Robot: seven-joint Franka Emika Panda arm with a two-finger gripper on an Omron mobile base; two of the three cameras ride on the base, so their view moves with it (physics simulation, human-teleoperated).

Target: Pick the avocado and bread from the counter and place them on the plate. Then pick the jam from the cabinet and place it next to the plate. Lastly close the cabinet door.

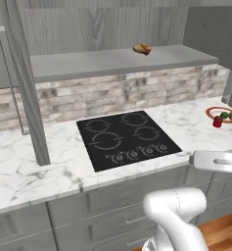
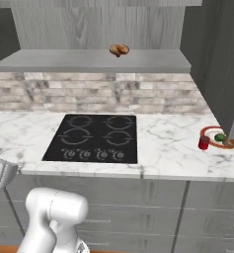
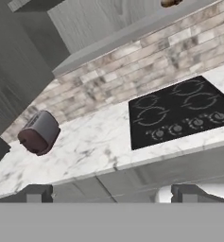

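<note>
The end effector (image 3: 111,194) hangs wide open with nothing in it, near the table's (image 1: 39,162) front edge. Far right on the table, the plate (image 2: 210,132) carries the avocado (image 2: 219,137) and bread (image 2: 230,143), the jam (image 2: 204,142) touching its left rim. A pastry (image 1: 142,48) lies on the cabinet (image 1: 112,61) shelf.

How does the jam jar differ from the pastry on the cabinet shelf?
The jam is a red upright cylinder; the pastry is golden-brown and lumpy. The jam stands on the counter against the plate; the pastry lies up on the cabinet shelf. Both are small.
</note>
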